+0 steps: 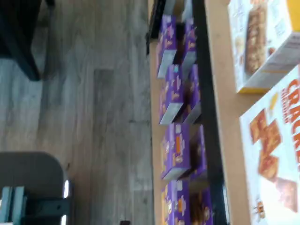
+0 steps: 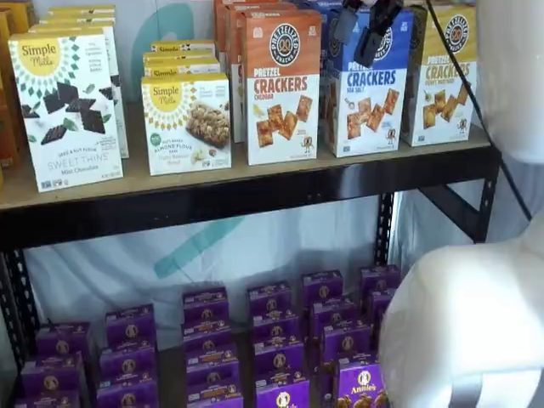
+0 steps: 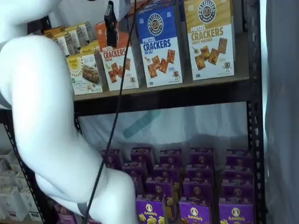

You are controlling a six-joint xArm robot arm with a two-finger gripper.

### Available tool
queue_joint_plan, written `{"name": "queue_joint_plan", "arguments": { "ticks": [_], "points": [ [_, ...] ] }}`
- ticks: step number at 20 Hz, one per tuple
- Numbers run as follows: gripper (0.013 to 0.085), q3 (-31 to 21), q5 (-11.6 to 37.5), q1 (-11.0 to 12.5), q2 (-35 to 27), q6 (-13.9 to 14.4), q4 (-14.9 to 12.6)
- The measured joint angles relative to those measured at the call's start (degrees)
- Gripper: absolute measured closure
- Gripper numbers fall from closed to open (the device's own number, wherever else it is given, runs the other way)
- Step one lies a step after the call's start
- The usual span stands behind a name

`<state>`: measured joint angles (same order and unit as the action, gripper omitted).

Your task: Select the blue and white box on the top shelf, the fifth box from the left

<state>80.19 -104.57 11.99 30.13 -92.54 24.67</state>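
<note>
The blue and white box (image 2: 370, 93) stands upright on the top shelf (image 2: 255, 178), between an orange-topped and a yellow-topped cracker box. It also shows in the other shelf view as the blue and white box (image 3: 159, 46) on the top shelf (image 3: 187, 86). My gripper (image 2: 364, 25) hangs from the upper edge in front of the box's blue top, its two black fingers apart with blue showing between them and nothing held. In a shelf view the gripper (image 3: 110, 25) appears side-on as one dark finger. The wrist view does not show the blue box.
An orange Cheddar cracker box (image 2: 282, 85) and a yellow-topped cracker box (image 2: 442, 76) flank the target. Simple Mills boxes (image 2: 187, 123) stand further left. Purple boxes (image 2: 272, 340) fill the lower shelf. The white arm (image 2: 459, 323) and its cable (image 3: 117, 116) fill the foreground.
</note>
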Motion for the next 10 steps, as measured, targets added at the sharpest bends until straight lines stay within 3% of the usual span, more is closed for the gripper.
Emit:
{"name": "queue_joint_plan", "arguments": {
  "ticks": [4,10],
  "points": [
    [0.013,0.57,1.09,2.97,-0.55,-0.9,4.51],
    [0.013,4.4,-1.24,7.07,-3.26,-1.88,9.49]
  ]
}}
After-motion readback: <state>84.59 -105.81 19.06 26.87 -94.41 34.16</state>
